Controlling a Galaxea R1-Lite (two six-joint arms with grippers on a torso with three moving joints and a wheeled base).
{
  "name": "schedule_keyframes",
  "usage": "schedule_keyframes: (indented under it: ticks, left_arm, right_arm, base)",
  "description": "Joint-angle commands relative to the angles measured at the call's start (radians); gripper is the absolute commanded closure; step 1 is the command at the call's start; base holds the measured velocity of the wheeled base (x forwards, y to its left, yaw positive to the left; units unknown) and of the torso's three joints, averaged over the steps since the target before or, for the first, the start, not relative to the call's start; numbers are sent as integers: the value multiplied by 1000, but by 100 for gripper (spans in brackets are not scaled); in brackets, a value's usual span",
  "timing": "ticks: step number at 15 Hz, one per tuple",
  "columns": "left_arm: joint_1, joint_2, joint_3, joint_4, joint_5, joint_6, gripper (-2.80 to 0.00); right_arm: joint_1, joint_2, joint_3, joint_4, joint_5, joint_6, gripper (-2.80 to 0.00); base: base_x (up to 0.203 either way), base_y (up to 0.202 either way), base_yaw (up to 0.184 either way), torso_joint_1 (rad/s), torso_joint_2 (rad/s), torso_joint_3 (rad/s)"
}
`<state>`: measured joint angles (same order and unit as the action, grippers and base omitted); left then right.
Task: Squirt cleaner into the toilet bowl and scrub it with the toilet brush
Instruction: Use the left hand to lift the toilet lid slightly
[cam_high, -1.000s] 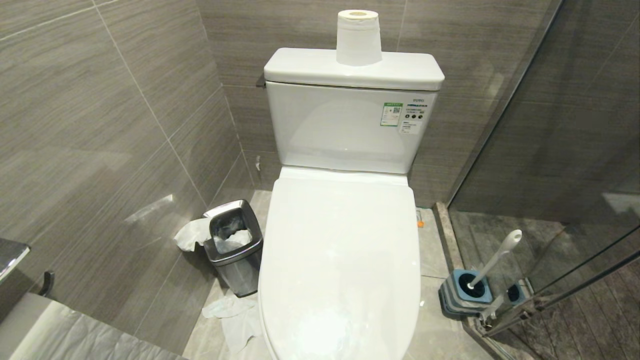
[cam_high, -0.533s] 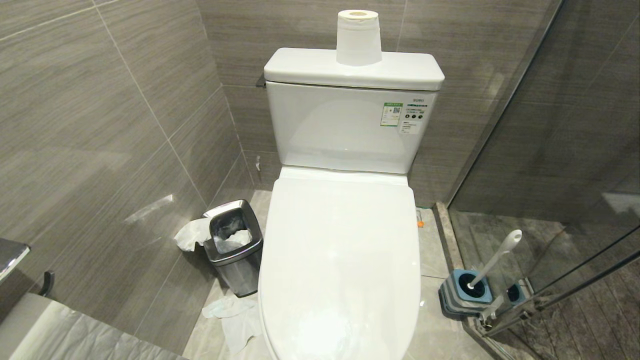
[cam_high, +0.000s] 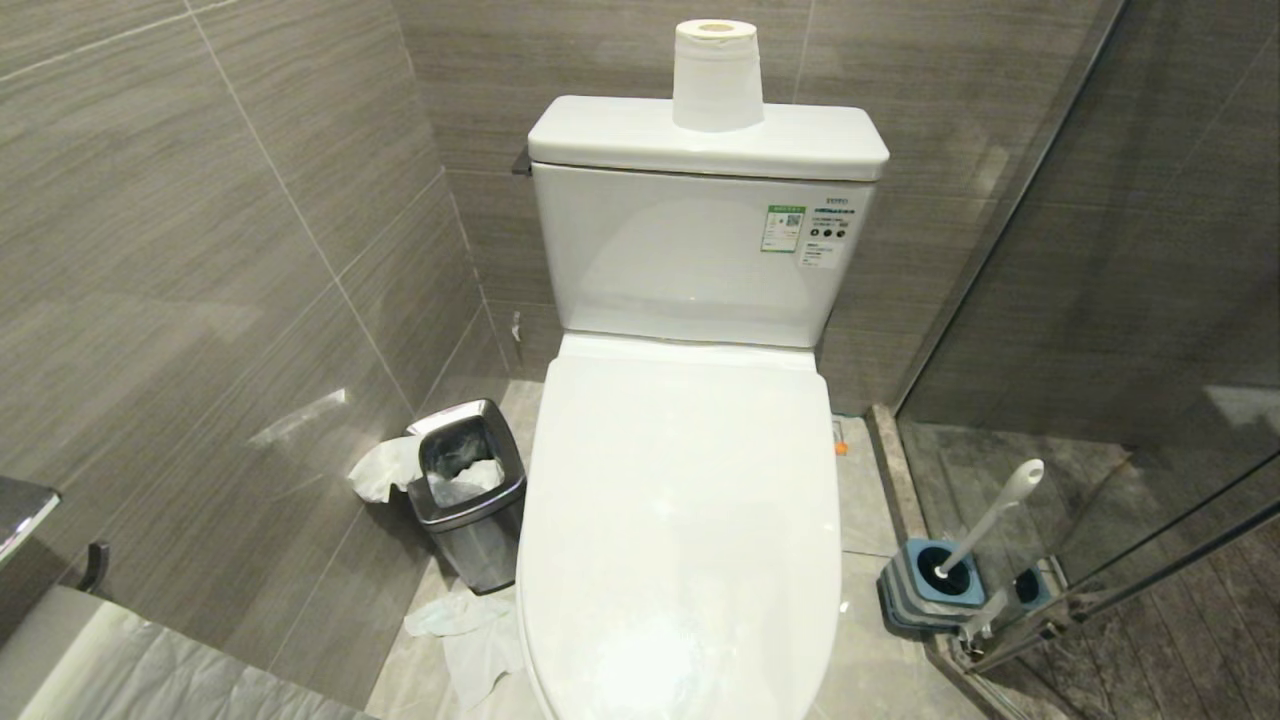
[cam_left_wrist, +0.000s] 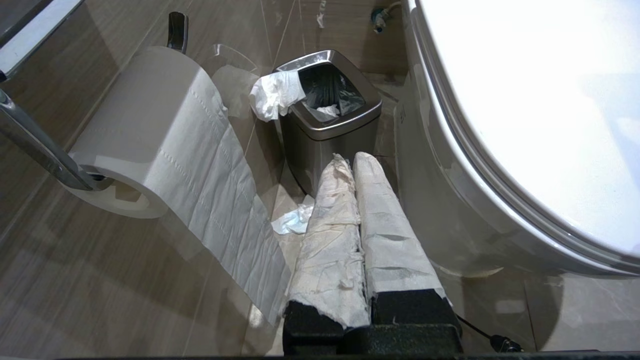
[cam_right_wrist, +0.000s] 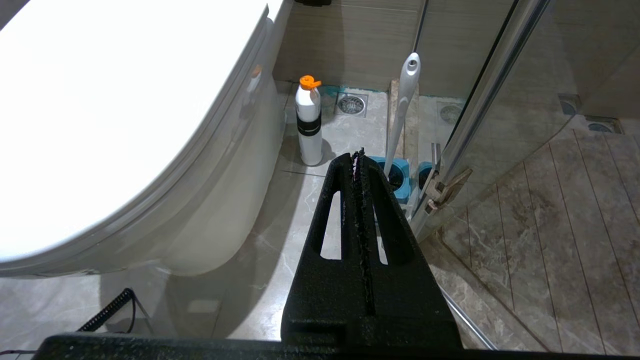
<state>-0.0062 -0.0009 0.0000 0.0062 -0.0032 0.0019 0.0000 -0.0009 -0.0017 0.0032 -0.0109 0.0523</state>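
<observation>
Closed toilet, brush parked in its holder, both grippers idle with jaws pressed together.

The glossy white oval toilet lid (cam_high: 680, 520) lies shut over the bowl. The toilet brush (cam_high: 985, 525) stands in a square blue-grey holder (cam_high: 930, 590) on the marble floor by the glass door, its slim white handle leaning toward the glass, rounded tip up. The paper-wrapped left gripper (cam_left_wrist: 352, 160) hangs near a square steel bin (cam_left_wrist: 327, 120); the black right gripper (cam_right_wrist: 359, 156) hangs near a white bottle with orange cap (cam_right_wrist: 308, 122).
</observation>
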Motion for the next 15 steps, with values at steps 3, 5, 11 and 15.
schedule_keyframes:
  ticks: [3,5,11,15]
  left_arm:
    - [0,1,2,0,0,0,0]
    - [0,1,3,1,0,0,0]
    - [0,1,2,0,0,3,0]
    - [0,1,3,0,0,1,0]
  right_arm:
    - [0,1,2,0,0,0,0]
    - [0,1,0,0,0,1,0]
    - [0,1,0,0,0,1,0]
    - [0,1,0,0,0,1,0]
  base:
    - [0,0,0,0,0,0]
    - [0,0,0,0,0,0]
    - [0,0,0,0,0,0]
    - [0,0,0,0,0,0]
